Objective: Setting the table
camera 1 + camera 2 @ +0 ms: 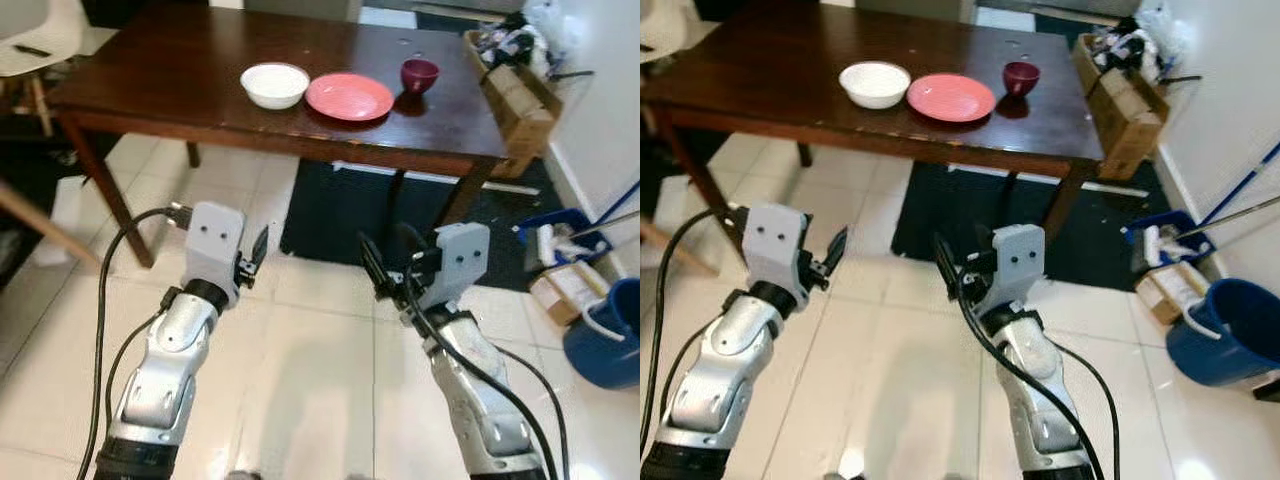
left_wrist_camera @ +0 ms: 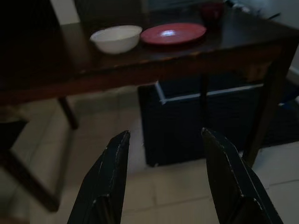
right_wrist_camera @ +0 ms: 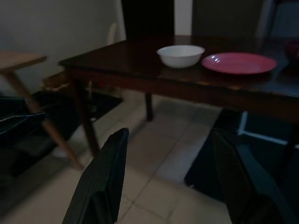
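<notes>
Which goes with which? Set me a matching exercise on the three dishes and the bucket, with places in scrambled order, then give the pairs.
Things:
1. bowl
2. plate
3. cup
4. bucket

Places:
A. on the floor at the robot's right
B. middle of the three dishes on the table
C. rightmost dish on the table
D. leftmost dish on the table

Pairs: 1-D, 2-B, 3-C, 4-A
</notes>
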